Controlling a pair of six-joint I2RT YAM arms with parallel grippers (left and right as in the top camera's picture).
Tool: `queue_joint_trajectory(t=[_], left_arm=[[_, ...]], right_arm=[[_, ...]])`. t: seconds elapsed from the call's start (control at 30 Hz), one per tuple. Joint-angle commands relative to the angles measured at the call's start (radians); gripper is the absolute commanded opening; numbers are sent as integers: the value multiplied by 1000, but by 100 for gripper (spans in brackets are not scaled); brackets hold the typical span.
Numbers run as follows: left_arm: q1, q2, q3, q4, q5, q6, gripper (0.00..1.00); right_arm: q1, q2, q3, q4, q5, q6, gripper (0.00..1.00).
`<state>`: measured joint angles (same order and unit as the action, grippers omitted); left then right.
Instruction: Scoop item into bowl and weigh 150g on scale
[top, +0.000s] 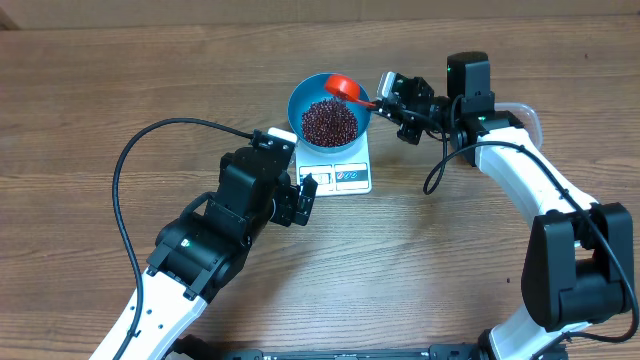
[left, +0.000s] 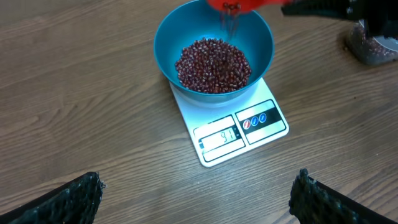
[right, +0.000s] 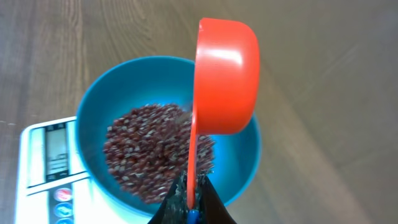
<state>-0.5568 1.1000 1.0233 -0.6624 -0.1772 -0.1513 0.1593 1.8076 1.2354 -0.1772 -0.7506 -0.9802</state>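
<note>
The right gripper (right: 189, 208) clamped a red scoop (right: 227, 74), tipped over the bowl (left: 261, 37) of beans (left: 212, 64); the left gripper (left: 196, 199) hung with fingers apart.

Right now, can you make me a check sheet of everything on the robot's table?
Surface: brown wooden table; no spilled beans seen.
Job's things: round blue bowl of dark red beans sits on the white digital scale; orange-red plastic scoop is tipped above the bowl, beans dropping; display too blurry to trust.
Clutter: clear tub of beans beside the right arm.
Grippers: right gripper shut on the scoop's handle; left gripper open, empty, by the scale's front.
Cables: black cable loops over the table by the left arm.
Surroundings: nothing seen.
</note>
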Motion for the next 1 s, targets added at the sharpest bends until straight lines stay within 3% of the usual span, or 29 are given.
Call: queue_joint_trajectory(t=[0.0, 0.17, 0.37, 0.67, 0.87, 0.97], left_arm=[[-6, 6, -2, 1, -13, -3, 100], [-6, 6, -2, 1, -13, -3, 99], [-6, 6, -2, 1, -13, -3, 99], [-6, 6, -2, 1, -13, -3, 99], [-6, 6, -2, 1, -13, -3, 100], [-6, 6, -2, 1, -13, -3, 100]], right_arm=[[0, 3, -6, 40, 2, -50, 4], [0, 1, -4, 87, 0, -37, 4], [-4, -43, -4, 13, -9, -38, 4], [-31, -256, -4, -302, 195, -37, 4], [-38, -356, -4, -445, 560, 225, 4], [-68, -360, -4, -490, 647, 376, 4]])
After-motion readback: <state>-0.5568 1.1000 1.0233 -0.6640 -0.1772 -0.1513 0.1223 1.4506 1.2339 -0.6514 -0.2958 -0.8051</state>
